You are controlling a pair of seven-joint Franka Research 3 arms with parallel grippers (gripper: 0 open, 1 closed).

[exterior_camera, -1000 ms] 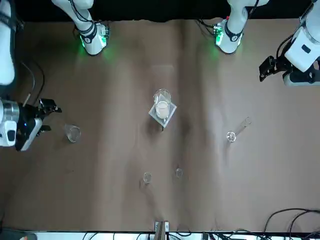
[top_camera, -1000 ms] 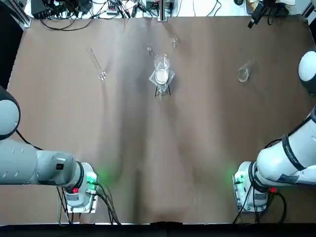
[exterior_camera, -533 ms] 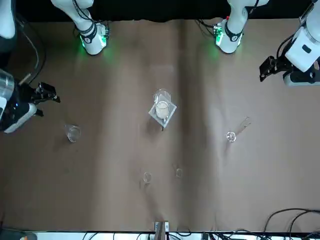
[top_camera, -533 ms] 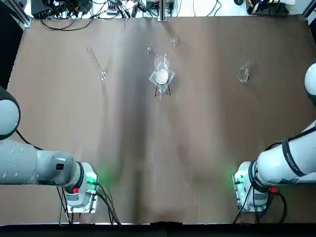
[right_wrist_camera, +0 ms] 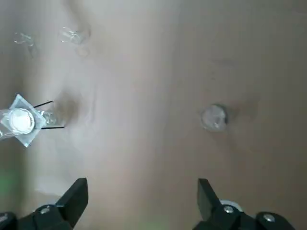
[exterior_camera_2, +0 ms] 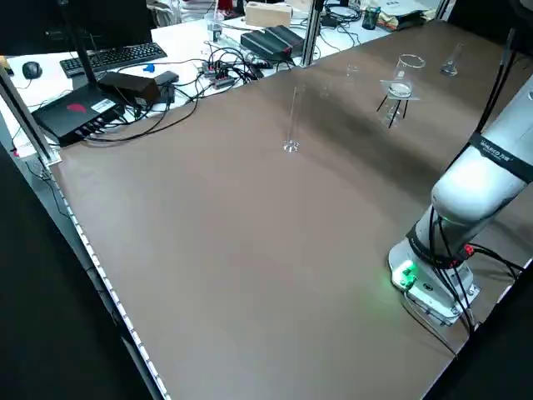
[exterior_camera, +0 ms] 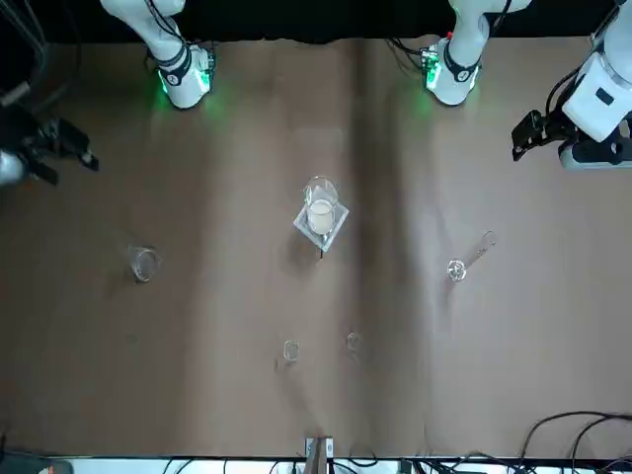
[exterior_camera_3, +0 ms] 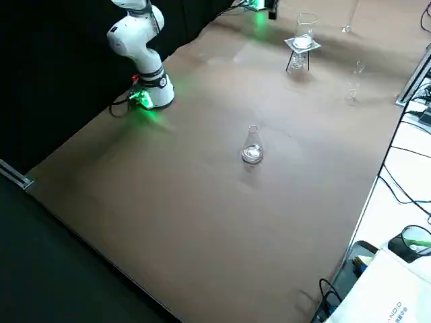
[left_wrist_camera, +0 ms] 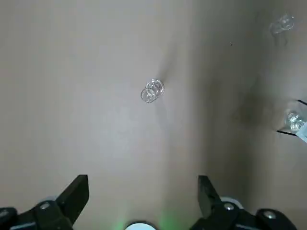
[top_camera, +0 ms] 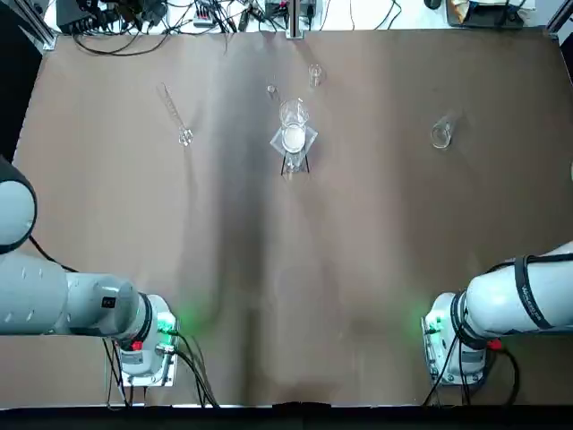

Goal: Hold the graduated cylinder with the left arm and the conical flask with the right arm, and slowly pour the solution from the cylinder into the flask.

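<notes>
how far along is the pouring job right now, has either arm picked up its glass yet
Nothing looks done yet. The graduated cylinder stands untouched on the table's left side and the conical flask stands alone on the right. In hand: nothing. The left hand and the right hand are both open, high above the table. Left to do: grasp the cylinder, grasp the flask, bring them together and pour.
</notes>
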